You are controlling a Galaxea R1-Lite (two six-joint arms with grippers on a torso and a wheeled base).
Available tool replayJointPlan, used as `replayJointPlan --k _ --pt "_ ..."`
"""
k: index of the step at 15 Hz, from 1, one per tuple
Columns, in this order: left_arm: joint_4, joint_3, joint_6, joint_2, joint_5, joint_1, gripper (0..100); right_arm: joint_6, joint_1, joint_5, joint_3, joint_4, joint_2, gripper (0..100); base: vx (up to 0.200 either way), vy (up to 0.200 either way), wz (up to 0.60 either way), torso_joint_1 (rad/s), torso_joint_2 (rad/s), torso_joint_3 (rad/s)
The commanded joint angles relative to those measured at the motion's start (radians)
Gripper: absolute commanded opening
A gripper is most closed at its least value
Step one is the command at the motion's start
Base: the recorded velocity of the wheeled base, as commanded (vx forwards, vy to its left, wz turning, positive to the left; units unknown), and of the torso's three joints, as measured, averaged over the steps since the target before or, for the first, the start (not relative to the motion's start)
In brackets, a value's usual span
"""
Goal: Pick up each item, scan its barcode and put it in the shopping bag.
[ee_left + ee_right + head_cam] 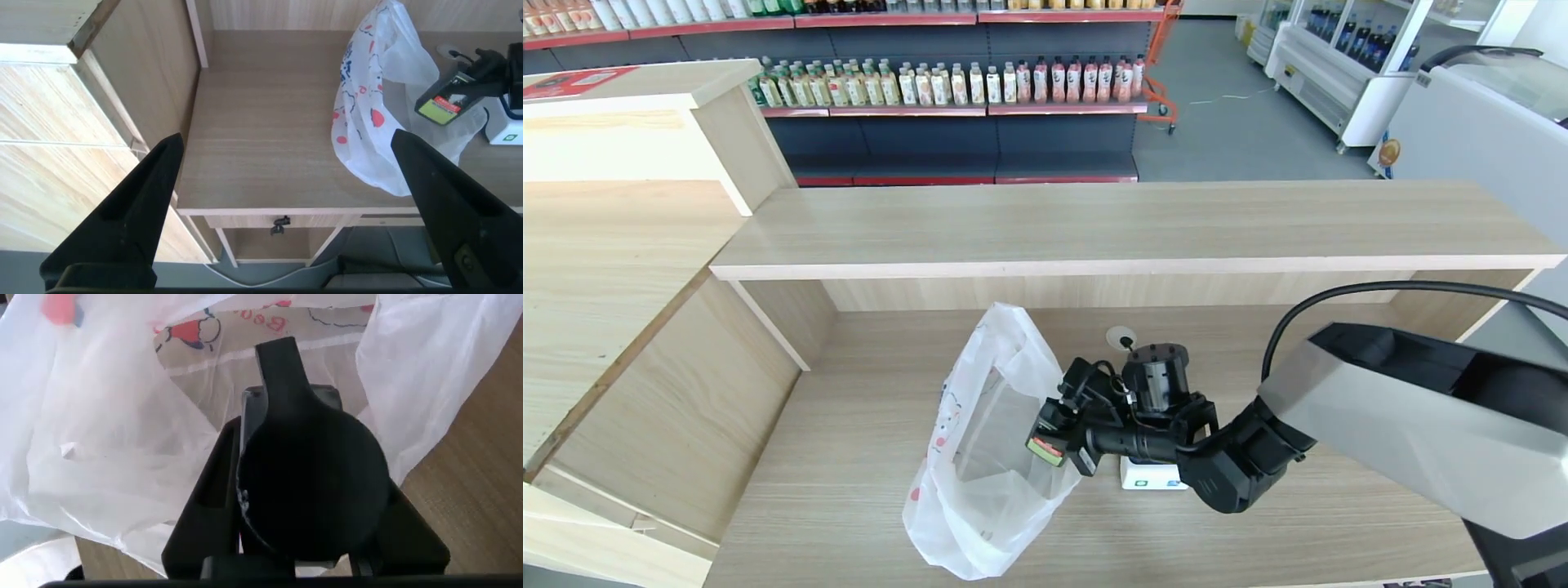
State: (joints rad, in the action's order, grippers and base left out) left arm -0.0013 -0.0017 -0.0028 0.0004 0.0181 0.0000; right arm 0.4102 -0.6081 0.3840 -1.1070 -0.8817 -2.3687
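Observation:
A white plastic shopping bag [980,482] [368,122] [98,441] with red print stands open on the lower wooden counter [849,506]. My right gripper [1052,433] [462,86] [286,408] is at the bag's mouth, opening around a black item [1045,449] [441,104] [310,482] with a red and green label. The item's rounded dark body hides most of the bag's inside in the right wrist view. My left gripper [286,143] is open and holds nothing, above the counter's near left edge, apart from the bag.
A small white box [1147,475] [507,135] with a green mark lies on the counter just right of the bag, under the right arm. A raised counter ledge [1127,220] runs behind. A cable hole [1121,336] sits by the back wall. Bottle shelves [947,82] stand beyond.

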Motion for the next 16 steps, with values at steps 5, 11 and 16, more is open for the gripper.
replayJointPlan --k 5,11,16 --pt "0.000 0.000 0.000 0.000 -0.001 0.000 100 -0.194 0.001 0.010 0.006 -0.033 0.016 100 0.000 0.000 0.00 0.000 0.00 0.000" --pt "0.000 0.000 0.000 0.000 0.000 0.000 100 -0.765 0.073 0.003 0.131 0.167 0.306 100 0.000 0.000 0.00 0.000 0.00 0.000" --pt "0.000 0.000 0.000 0.000 -0.001 0.000 100 -0.838 0.231 -0.001 0.484 0.207 0.704 100 0.000 0.000 0.00 0.000 0.00 0.000"
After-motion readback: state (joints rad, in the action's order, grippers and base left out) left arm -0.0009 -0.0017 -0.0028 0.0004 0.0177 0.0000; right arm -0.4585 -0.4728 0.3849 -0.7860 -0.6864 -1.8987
